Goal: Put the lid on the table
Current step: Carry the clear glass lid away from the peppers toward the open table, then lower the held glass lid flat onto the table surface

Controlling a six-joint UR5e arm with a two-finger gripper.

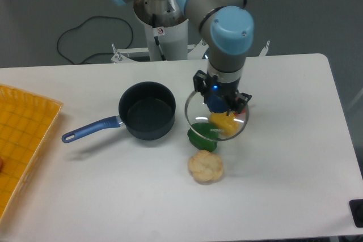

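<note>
1. The gripper (217,101) is clamped on the blue knob of the lid (216,115), a round clear glass disc with a thin metal rim.
2. It hangs above the smooth white table (283,157), over a glossy yellow pepper (222,123) and a green pepper (199,136).
3. The dark saucepan (146,117) sits open to the left.

The gripper (216,101) is holding the lid (217,116) by its blue knob above the yellow pepper (222,123) and green pepper (201,136).
</note>
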